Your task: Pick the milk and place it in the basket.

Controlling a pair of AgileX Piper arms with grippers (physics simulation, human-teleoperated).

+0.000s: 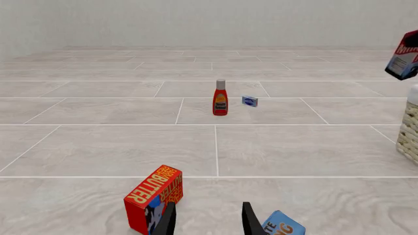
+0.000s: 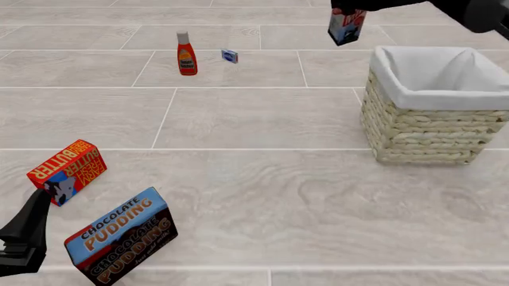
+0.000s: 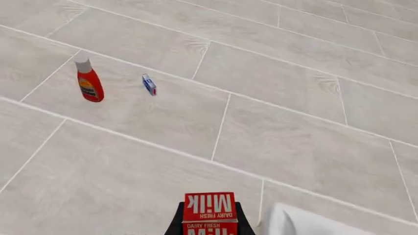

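Observation:
The milk [image 2: 346, 28], a red carton with a blue-white lower part, hangs tilted in the air beyond the far left corner of the basket [image 2: 430, 128]. My right gripper [image 2: 347, 12] is shut on its top. In the right wrist view the milk [image 3: 209, 210] sits between the fingers [image 3: 175, 224], with the basket's white lining [image 3: 307, 224] just beside it. The basket is woven cream wicker with a white cloth lining. My left gripper [image 1: 209, 223] is open and empty, low at the near left [image 2: 28, 229]. The left wrist view shows the milk [image 1: 405, 61] and the basket [image 1: 410, 132] at its edge.
A red-orange butter box [image 2: 68, 171] and a chocolate pudding box [image 2: 119, 235] lie close to my left gripper. A red ketchup bottle [image 2: 186, 55] and a small blue box [image 2: 230, 56] stand far back on the tiled surface.

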